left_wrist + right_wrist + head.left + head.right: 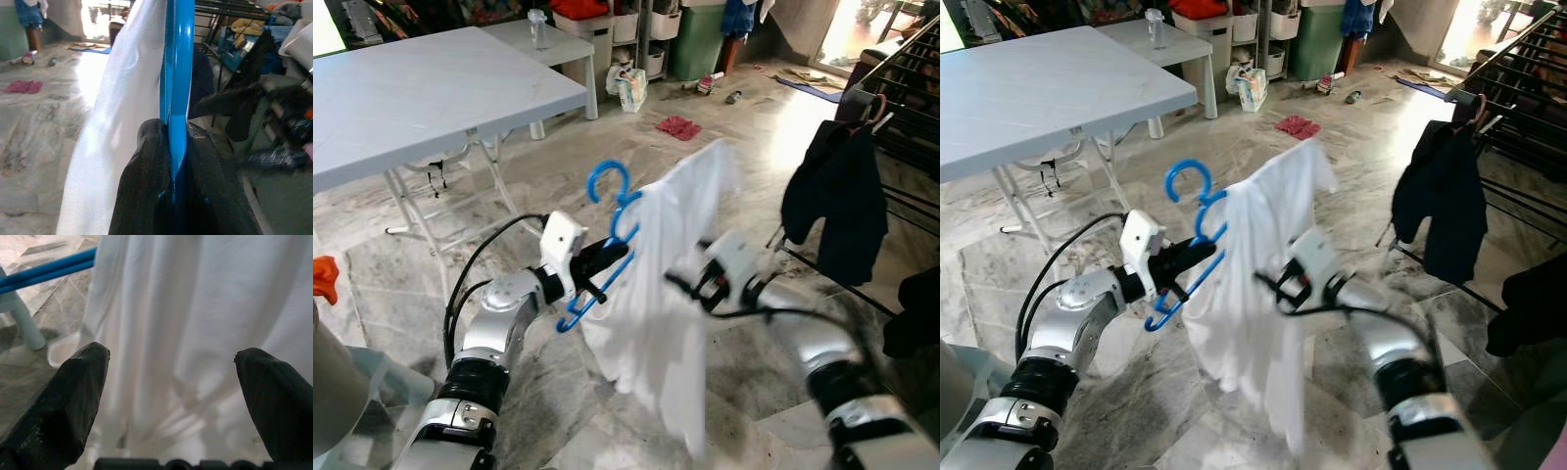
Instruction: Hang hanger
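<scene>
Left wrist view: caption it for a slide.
Left pincer shut on a blue hanger, a white shirt draped over it, drying rack behind.

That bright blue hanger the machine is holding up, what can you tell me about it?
The bright blue plastic hanger looks like thin, glossy tubing with a curled hook at the top. It is held up in the air, tilted, above the marble floor. The left hand is shut on its frame, black fingers pinching the tube from both sides. A white cloth garment is draped over one end and hangs down. The open right hand faces that garment.
</scene>
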Controlling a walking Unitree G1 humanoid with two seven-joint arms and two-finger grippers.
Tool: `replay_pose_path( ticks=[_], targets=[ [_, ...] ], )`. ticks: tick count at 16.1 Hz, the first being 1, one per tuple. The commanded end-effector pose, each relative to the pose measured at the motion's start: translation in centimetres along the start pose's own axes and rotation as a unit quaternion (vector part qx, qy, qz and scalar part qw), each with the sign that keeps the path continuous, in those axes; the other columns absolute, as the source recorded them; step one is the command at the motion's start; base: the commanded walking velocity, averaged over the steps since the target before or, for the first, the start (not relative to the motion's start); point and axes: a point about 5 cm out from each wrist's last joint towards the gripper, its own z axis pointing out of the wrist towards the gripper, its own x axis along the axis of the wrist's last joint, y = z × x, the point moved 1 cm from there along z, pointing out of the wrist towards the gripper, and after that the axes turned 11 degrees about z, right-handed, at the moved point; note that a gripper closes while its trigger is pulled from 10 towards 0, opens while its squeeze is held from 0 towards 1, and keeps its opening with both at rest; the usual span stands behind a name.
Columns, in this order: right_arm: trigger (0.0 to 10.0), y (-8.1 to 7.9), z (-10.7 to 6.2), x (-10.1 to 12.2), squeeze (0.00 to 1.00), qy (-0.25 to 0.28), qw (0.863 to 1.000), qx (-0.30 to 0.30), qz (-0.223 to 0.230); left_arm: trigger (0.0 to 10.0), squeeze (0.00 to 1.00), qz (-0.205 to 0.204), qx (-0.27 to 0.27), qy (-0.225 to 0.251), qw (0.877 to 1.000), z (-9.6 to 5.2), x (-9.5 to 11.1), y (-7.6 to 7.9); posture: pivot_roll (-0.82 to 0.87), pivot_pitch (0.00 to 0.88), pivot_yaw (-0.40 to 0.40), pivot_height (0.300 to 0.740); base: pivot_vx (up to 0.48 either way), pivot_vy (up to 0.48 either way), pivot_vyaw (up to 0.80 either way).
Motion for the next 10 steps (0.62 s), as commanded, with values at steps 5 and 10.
replay_pose_path(
  ticks=[5, 10],
  targets=[
    [7.8, 1.2, 1.3, 2.1, 0.00, 0.049, 0.992, -0.115, 0.012, 0.0, 0.00, -0.003, -0.054, 0.035, 0.998, 0.8, 2.0, 2.0, -0.02, 0.000, -0.024, 0.740, 0.000, 0.000, 0.00],
    [0.0, 1.7, 2.3, 3.3, 0.00, 0.071, 0.983, -0.167, 0.025, 0.0, 0.00, -0.017, -0.089, 0.041, 0.995, 0.6, 2.5, 3.2, -0.01, 0.000, -0.041, 0.740, 0.000, 0.000, 0.00]
  ],
)
